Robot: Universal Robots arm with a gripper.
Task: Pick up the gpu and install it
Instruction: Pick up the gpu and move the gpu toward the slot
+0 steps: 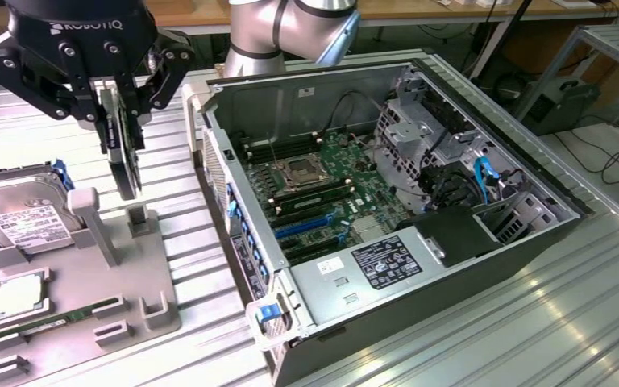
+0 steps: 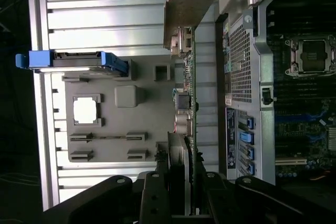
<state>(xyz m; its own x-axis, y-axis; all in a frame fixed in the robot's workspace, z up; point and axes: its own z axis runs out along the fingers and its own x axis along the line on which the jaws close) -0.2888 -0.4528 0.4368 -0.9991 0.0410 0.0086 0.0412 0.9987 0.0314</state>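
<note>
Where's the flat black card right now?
The thin flat black gpu card hangs upright in the gripper, above the grey holder tray, at the exterior view's left beside the open computer case.

A hard drive [image 1: 14, 214] stands propped at one corner of the grey tray [image 1: 143, 270]; beside it lies a CPU [image 1: 19, 297], then a green memory stick [image 1: 57, 320].

Ribbed metal table [image 1: 567, 322] (bright glare), wooden bench [image 1: 417, 8] behind
</note>
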